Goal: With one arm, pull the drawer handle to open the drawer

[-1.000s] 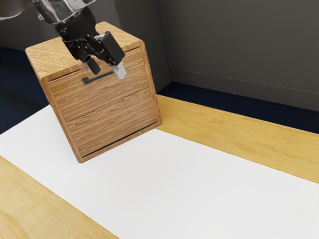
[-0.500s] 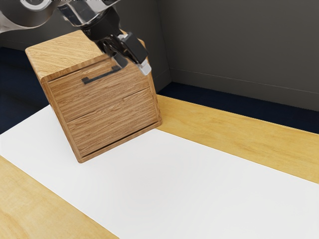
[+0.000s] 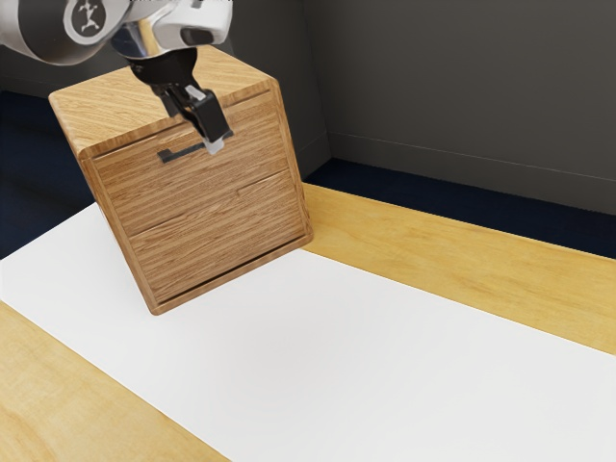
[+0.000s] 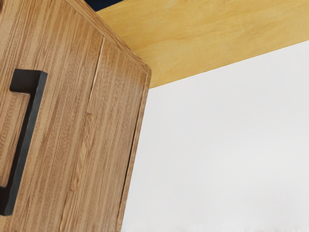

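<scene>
Franka arm (image 3: 91, 19) comes in from the exterior view's upper left, reaching down over the top of the wooden cabinet (image 3: 217, 226). The gripper (image 3: 214, 144) points down at the cabinet's front, its tip right at the end of the drawer handle (image 3: 183, 152) nearer the exterior view's right. It's seen edge-on from this cam, so I can't tell how wide the claw is, or whether it has hold of the bar or is only beside it.

The handle is a slim black bar, set across the top drawer (image 3: 245, 164), high on the front. That drawer front looks flush w/ the rest of the face, so it's shut. A 2nd drawer (image 3: 226, 241) sits below it, also flush, w/ a dark gap along the cabinet's base.

The cabinet stands upright at the far end of the white mat (image 3: 337, 366), turned at an angle to it, w/ its back corner toward the dark wall (image 3: 462, 77). The wooden tabletop (image 3: 462, 260) shows on both sides of the mat, w/ dark blue floor (image 3: 452, 197) beyond.

On the wrist cam the handle (image 4: 23, 140) stands off the grained wood on a short leg at the end. Beyond it, past the lower drawer, runs the cabinet's (image 4: 82, 121) bottom edge, then the white mat (image 4: 227, 145) and a strip of tabletop (image 4: 203, 34).
</scene>
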Motion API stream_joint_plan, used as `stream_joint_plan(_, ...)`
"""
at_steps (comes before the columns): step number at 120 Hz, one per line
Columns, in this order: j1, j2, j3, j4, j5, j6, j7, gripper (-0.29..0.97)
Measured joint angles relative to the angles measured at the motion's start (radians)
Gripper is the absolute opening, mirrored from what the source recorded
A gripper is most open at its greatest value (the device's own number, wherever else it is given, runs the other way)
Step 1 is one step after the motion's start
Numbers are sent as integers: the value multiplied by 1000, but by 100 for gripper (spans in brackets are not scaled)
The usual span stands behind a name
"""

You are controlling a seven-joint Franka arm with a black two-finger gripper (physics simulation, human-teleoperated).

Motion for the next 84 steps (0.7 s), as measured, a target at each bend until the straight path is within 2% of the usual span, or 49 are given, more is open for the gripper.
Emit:
stream_joint_plan(42, -98, 81, 26, 9, -102, -12, -55, 68)
stream_joint_plan(46, -145, 102, 86, 23, -108, -11, -62, 67)
stream_joint_plan(50, -277, 143, 241, 57, -115, -11, -68, 67)
stream_joint_plan(55, -474, 182, 481, 81, -147, -5, -72, 66)
stream_joint_plan(60, -575, 196, 612, 89, -179, 3, -73, 65)
stream_joint_plan(68, -638, 192, 691, 94, -207, 15, -69, 64)
stream_joint_plan(84, -660, 187, 721, 96, -188, 46, -40, 60)
